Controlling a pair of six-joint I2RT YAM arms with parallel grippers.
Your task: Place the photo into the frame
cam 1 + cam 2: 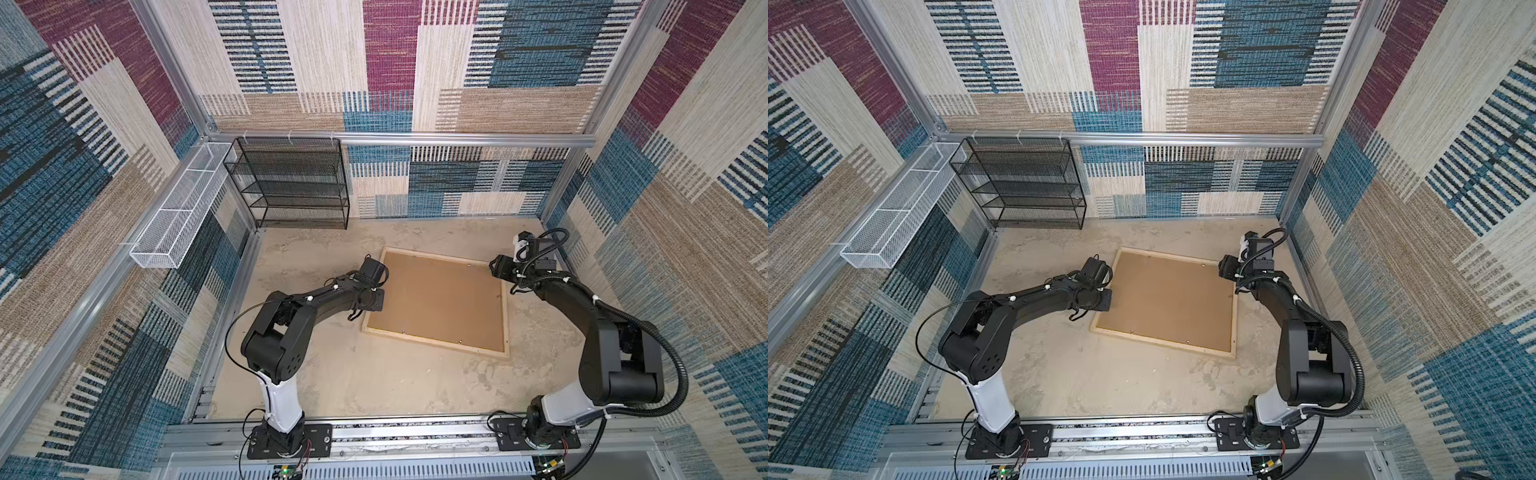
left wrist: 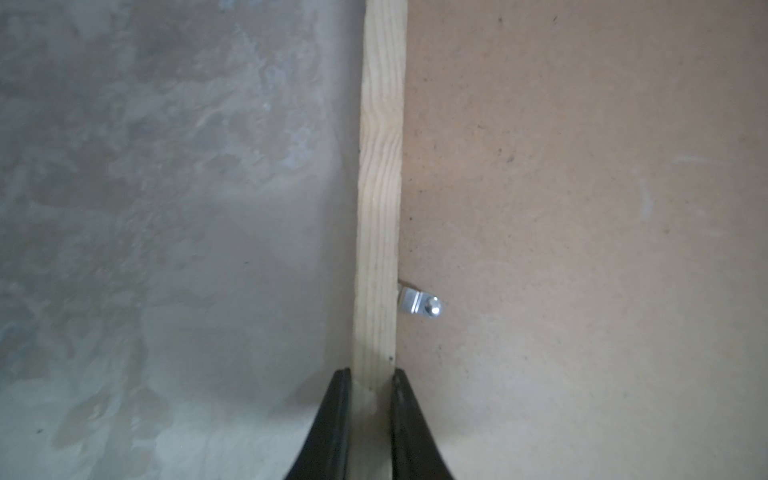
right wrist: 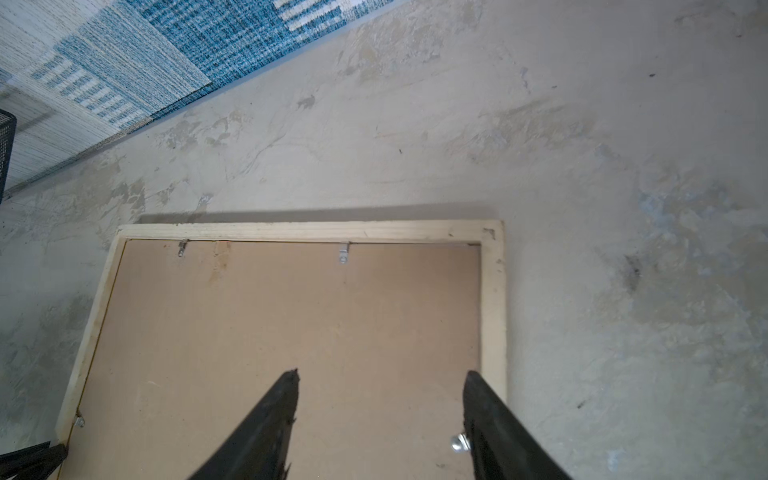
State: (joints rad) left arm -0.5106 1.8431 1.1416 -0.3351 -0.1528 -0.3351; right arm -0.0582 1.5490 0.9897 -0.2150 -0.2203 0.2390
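Two hands work at the frame (image 2: 380, 166), which lies back-up on the counter (image 1: 374, 382) with a brown backing board (image 1: 440, 299) filling it. The left hand (image 2: 368, 374) is narrow, pinching the frame's left rail just short of a metal clip (image 2: 419, 305). The right hand (image 3: 381, 374) hangs wide and empty over the frame's far right corner, beside a second clip (image 3: 459, 442). No photo shows anywhere. I judge the step to be straightening the frame: the clips pin the board, and for now they stay in place. Beyond the frame, a black mesh shelf (image 1: 291, 183) and a white wire basket (image 1: 174, 216) block nothing
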